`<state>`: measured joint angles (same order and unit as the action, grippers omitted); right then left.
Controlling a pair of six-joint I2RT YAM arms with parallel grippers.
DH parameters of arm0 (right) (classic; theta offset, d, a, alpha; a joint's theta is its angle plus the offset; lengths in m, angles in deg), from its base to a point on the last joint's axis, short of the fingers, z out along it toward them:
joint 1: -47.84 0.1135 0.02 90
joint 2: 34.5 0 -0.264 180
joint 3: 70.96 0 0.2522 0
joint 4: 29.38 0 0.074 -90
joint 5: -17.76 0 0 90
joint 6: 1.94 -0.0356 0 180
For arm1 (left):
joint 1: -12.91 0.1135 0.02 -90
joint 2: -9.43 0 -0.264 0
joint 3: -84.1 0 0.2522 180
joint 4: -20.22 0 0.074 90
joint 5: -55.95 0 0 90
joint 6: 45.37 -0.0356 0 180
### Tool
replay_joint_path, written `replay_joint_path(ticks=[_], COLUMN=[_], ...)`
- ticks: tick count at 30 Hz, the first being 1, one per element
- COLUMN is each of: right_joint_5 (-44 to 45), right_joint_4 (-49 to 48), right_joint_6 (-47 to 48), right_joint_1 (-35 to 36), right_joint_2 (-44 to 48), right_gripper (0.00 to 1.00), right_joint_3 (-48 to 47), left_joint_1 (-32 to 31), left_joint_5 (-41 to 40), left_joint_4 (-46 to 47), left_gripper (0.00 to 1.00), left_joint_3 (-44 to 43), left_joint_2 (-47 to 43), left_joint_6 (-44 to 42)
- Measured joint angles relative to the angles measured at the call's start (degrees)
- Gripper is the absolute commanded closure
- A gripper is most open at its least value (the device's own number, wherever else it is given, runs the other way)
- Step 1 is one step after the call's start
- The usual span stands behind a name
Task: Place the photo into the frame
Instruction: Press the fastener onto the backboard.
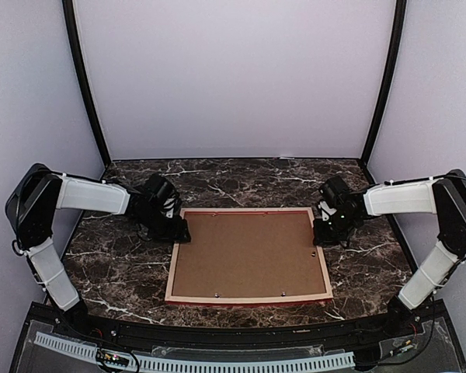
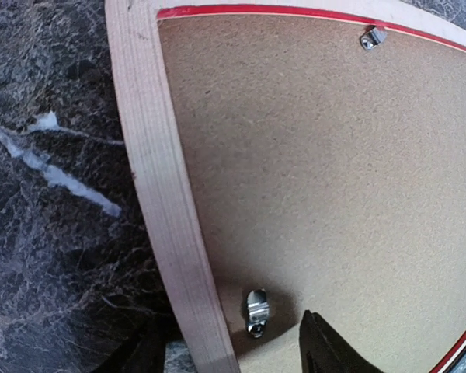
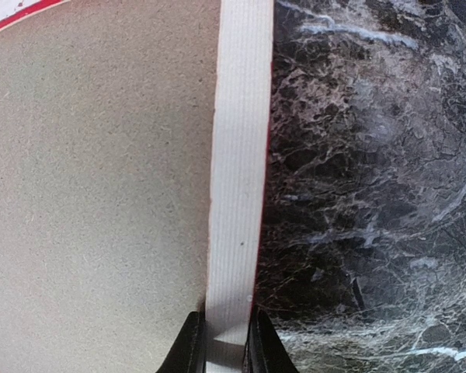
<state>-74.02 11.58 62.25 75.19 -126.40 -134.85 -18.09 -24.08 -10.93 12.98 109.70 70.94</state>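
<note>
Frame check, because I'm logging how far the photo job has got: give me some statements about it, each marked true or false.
1. The frame lies back up, with pale wood showing. True.
2. A brown backing board fills its opening. True.
3. The right pincer hovers clear of the frame. False: it is closed on the frame's right rail.
4. The left pincer is clamped shut on a metal clip. False: its fingers stand apart, with the clip and the rail between them.
5. The frame lies flat on the marble table. True.
</note>
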Motion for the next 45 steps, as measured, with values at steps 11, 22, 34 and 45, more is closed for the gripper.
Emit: replay_joint_path(ticks=[11,22,34,45], right_joint_5=[-0.2,-0.4,-0.6,-0.8], right_joint_4=[-1.0,-2.2,-3.1,-4.1], right_joint_6=[0.0,-0.1,-0.2,-0.3], right_joint_1=[0.0,0.0,0.0,0.0], right_joint_2=[0.3,0.8,1.2,1.5], right_gripper=[0.85,0.85,0.85,0.85], right_joint_3=[0.5,1.5,2.2,2.9], left_joint_1=[0.7,1.0,1.0,0.0], left_joint_5=[-2.2,-3.5,-3.2,-5.0], left_joint_4=[0.5,0.8,1.3,1.0], left_gripper=[0.41,0.45,0.35,0.34], left_joint_3=[-0.4,-1.0,-1.0,-1.6], left_joint_2=[0.0,0.9,0.9,1.5], left_joint_6=[0.5,0.0,0.0,-0.6])
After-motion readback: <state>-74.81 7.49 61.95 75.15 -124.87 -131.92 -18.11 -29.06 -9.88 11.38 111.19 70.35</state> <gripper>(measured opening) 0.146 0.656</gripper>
